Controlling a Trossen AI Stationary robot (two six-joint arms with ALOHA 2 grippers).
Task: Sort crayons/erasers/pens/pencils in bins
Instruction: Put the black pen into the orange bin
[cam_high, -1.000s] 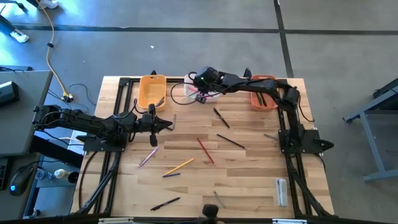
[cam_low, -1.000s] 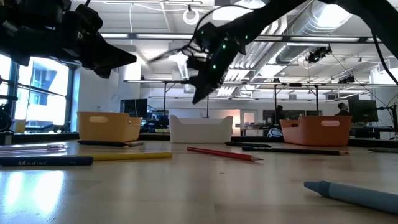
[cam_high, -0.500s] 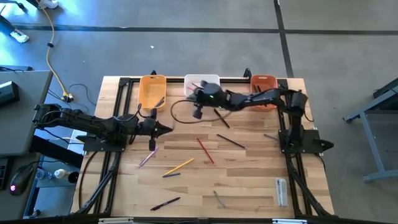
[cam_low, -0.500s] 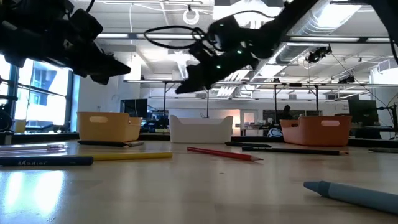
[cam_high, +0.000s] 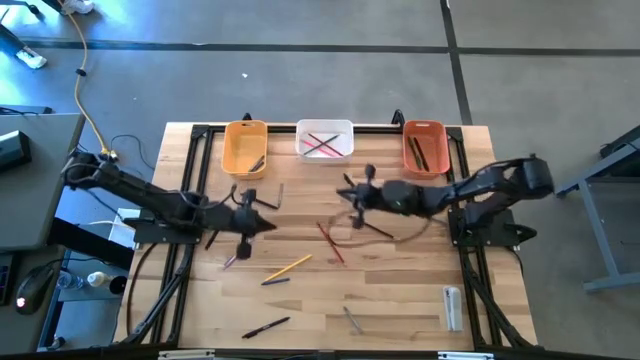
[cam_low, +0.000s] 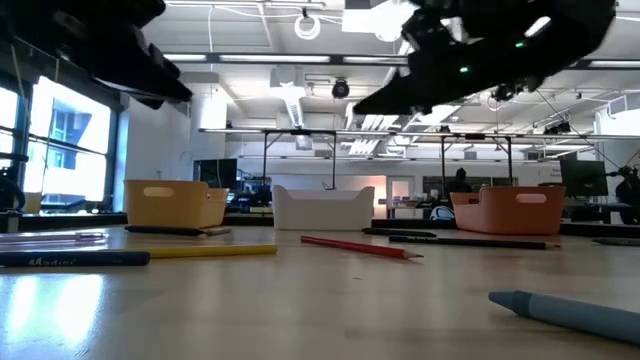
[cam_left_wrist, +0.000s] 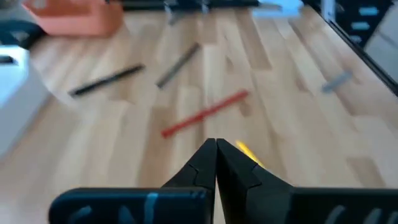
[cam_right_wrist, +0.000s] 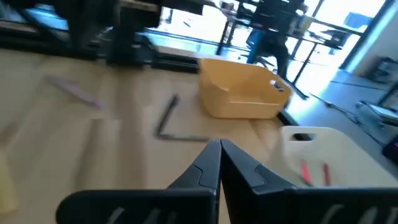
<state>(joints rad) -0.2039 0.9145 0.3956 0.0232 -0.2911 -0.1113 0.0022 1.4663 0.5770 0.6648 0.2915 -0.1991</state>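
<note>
Three bins stand along the far edge: yellow-orange (cam_high: 245, 147), white (cam_high: 325, 140) holding red, pink and green pencils, and red-orange (cam_high: 423, 147) holding dark pens. A red pencil (cam_high: 330, 243), a yellow pencil (cam_high: 288, 267), a pink pencil (cam_high: 233, 259) and a dark pen (cam_high: 376, 229) lie flat on the table. My left gripper (cam_high: 268, 222) is shut and empty above the table's left middle, pointing at the red pencil (cam_left_wrist: 205, 114). My right gripper (cam_high: 344, 192) is shut and empty above the middle, pointing toward the yellow-orange bin (cam_right_wrist: 245, 93).
Another dark pen (cam_high: 265, 327), a grey crayon (cam_high: 350, 318) and a whitish eraser (cam_high: 453, 305) lie near the front edge. A blue-grey crayon (cam_low: 570, 310) lies close to the low camera. A black frame (cam_high: 200, 160) borders the table.
My right gripper has drawn back from above the white bin toward the table's near and right edges and now hangs over the table's middle. The white bin with its pencils has come into view. My left gripper has shifted a little toward the near edge.
</note>
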